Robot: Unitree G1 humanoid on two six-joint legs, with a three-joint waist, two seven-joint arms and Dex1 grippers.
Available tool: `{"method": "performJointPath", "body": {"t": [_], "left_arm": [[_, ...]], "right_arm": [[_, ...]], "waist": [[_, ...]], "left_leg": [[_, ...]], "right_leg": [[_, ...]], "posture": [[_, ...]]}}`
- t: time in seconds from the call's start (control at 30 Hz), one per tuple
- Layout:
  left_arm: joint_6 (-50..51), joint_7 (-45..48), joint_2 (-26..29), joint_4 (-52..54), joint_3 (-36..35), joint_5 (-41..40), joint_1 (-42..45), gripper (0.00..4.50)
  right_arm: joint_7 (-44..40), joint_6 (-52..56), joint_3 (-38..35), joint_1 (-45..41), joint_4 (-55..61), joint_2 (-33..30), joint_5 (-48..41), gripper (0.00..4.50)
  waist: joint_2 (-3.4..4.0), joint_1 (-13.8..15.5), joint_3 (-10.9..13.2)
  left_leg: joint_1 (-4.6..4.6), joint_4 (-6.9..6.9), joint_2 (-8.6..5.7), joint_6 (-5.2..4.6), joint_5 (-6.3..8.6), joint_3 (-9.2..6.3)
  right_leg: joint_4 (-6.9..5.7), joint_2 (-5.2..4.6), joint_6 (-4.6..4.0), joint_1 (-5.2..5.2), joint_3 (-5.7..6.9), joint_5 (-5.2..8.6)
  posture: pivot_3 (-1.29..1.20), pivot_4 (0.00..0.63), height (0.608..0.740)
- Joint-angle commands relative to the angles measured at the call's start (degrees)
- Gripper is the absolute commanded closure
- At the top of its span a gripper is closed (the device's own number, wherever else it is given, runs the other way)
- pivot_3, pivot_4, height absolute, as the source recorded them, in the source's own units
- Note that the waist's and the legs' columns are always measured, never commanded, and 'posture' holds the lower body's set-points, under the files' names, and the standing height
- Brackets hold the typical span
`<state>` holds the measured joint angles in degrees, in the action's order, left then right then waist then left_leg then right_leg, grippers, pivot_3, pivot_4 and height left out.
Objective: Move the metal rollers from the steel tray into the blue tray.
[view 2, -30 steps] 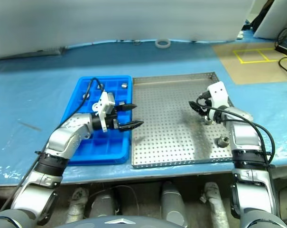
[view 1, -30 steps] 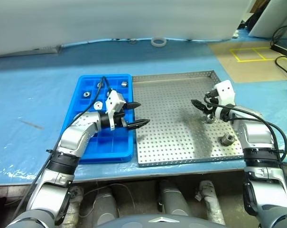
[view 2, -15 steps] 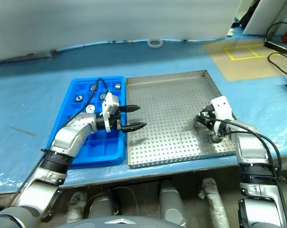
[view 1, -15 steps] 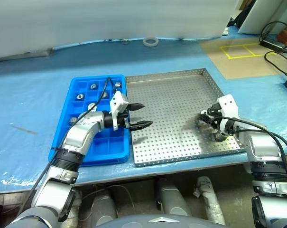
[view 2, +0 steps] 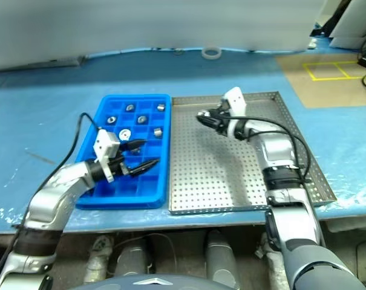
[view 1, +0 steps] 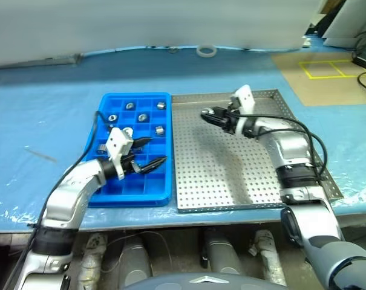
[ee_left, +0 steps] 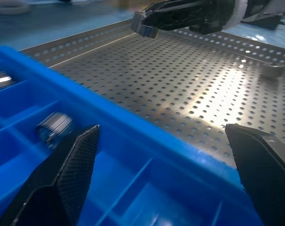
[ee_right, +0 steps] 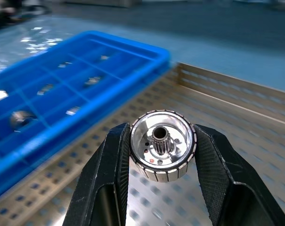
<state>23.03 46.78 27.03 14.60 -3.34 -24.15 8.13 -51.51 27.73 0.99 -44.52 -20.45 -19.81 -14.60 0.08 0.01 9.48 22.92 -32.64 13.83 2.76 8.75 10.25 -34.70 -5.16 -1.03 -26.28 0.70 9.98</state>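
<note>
Right claw grips roller above steel tray

white tape ring, yellow floor marking

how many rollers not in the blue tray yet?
2. One roller clamped in the right hand over the steel tray; another roller lies on that tray's floor. The right arm may hide more.

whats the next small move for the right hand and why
Probably carry on toward the blue tray and stop over a free compartment. The right hand is shut on a metal roller, held above the steel tray, short of the blue tray's rim.
</note>
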Motion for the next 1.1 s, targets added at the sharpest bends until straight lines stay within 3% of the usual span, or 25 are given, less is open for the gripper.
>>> {"method": "performJointPath", "body": {"t": [0.03, 0.23, 0.4, 0.8, 1.07, 1.1], "left_arm": [[1.64, -4.6, 0.85, 9.71, -5.32, -2.07, -6.51, 0.0], [3.53, -10.97, -0.33, 20.82, -11.23, -4.35, -18.88, 0.0], [3.56, -13.86, -1.01, 26.51, -14.91, -5.91, -27.55, 0.0], [5.52, -15.12, 1.43, 28.94, -14.72, -9.53, -28.61, 0.0], [8.0, -13.67, 3.3, 26.61, -11.55, -11.68, -23.13, 0.0], [8.21, -13.28, 3.57, 25.91, -10.96, -11.85, -22.13, 0.0]], "right_arm": [[-9.19, -3.74, 3.05, -4.29, -2.69, 2.47, -2.54, 2.86], [-24.72, -3.83, 9.44, -6.91, -5.82, 4.39, -3.61, 2.86], [-33.12, -4.09, 15.49, -6.82, -6.35, 4.47, -1.71, 2.86], [-29.72, -10.21, 22.37, -2.32, -6.33, 5.92, 6.25, 2.86], [-26.12, -10.56, 19.8, -2.02, -5.82, 4.65, 6.48, 0.29], [-25.82, -10.16, 19.13, -1.95, -5.39, 4.3, 5.98, 0.29]], "waist": [[0.0, 1.61, 0.0], [-0.04, 6.83, 0.02], [-0.06, 8.85, 0.03], [-0.07, 10.52, 0.03], [-0.08, 10.37, 0.03], [-0.08, 10.35, 0.03]], "left_leg": [[0.02, 0.02, 0.02, 0.01, 0.0, -0.01], [0.12, 0.1, 0.06, 0.07, -0.02, -0.21], [0.12, 0.12, 0.11, 0.18, -0.07, -0.39], [0.1, 0.31, 0.1, 0.34, -0.17, -0.54], [0.02, 0.29, 0.09, 0.36, -0.18, -0.54], [0.01, 0.29, 0.08, 0.37, -0.19, -0.54]], "right_leg": [[0.01, 0.0, -0.03, -0.01, 0.04, 0.02], [0.03, -0.14, -0.18, 0.16, 0.5, 0.12], [0.01, -0.17, -0.16, 0.18, 0.56, 0.14], [-0.01, -0.12, 0.25, 0.15, 0.58, 0.39], [-0.05, -0.1, 0.25, 0.21, 0.56, 0.38], [-0.08, -0.1, 0.25, 0.21, 0.54, 0.38]], "posture": [[0.17, 0.15, 0.74], [0.32, 0.15, 0.74], [0.39, 0.15, 0.74], [0.37, 0.15, 0.74], [0.28, 0.15, 0.74], [0.25, 0.15, 0.74]]}}
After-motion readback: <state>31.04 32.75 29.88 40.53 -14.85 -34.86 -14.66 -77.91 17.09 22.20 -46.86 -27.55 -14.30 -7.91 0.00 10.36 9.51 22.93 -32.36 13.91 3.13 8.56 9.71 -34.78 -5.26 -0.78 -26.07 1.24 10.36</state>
